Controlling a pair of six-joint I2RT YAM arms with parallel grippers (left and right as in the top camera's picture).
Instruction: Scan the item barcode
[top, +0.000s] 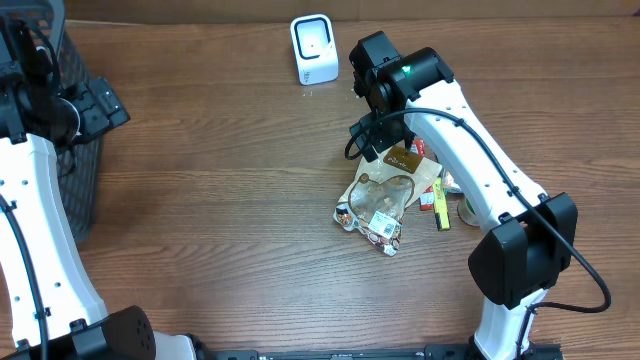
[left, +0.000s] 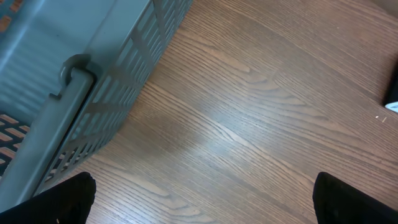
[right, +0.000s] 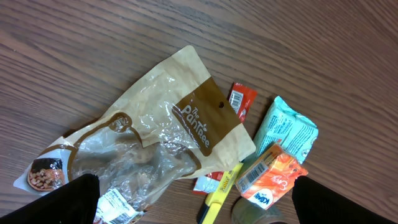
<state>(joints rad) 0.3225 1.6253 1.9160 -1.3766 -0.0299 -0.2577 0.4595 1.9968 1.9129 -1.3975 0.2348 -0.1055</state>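
The right tool (right: 194, 194) hangs with its two dark fingers (right: 74, 200) spread wide and nothing between them, directly above a small heap of packets on the bench (top: 220, 210). Topmost is the pouch (right: 180, 124), a crinkly bag of tan paper with a glossy clear window, a brown printed band with a punched hole, and a picture of nuts at one corner. It lies flat and partly covers the others.

Peeking from under its edge is a red sachet (right: 240, 101) showing a small barcode. Just beside that lies a soft teal pack (right: 287, 127), and an orange carton (right: 271, 177) rests against the teal pack with its own barcode facing up. A yellow marker (right: 217, 198) pokes out below the pouch, touching the carton. All of this crowds the pouch on one side; its other side meets bare wood.

The scanner (top: 313, 48), a white rounded block standing upright, sits near the far edge, well apart from the heap, with clear bench between them.

The left tool (left: 202, 194) is equally wide and empty, hovering over streaky brown woodgrain, next to a grey slatted plastic basket (left: 93, 81) with a rounded rim.
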